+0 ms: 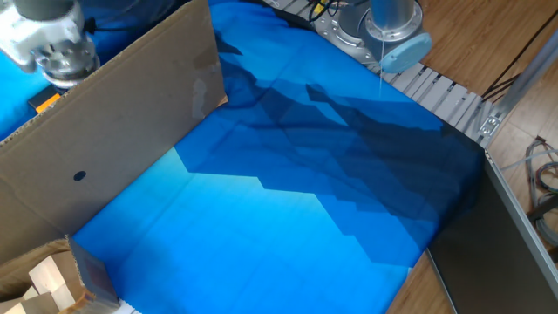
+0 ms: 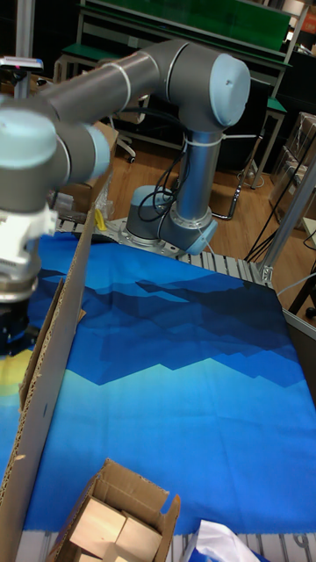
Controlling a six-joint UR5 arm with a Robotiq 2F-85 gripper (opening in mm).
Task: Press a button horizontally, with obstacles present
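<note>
The obstacle, a large brown cardboard sheet (image 1: 113,122) with one small dark dot (image 1: 79,174), stands upright across the left of the blue cloth. Behind its top edge only a small orange corner of the button (image 1: 46,100) shows; a yellow patch, probably part of the cloth's print (image 2: 7,376), appears in the tall fixed view. My gripper (image 1: 64,73) hangs behind the sheet, just above and slightly right of the button. The cardboard hides its fingertips. The tall fixed view shows the gripper (image 2: 10,338) as a dark shape left of the cardboard sheet (image 2: 53,369), with its fingers unclear.
An open cardboard box holding wooden blocks (image 1: 44,283) sits at the near left corner, also seen as the box (image 2: 118,518). The arm's base (image 1: 384,26) stands at the far edge beside a metal rail (image 1: 445,92). Blue cloth (image 1: 288,201) covers the table.
</note>
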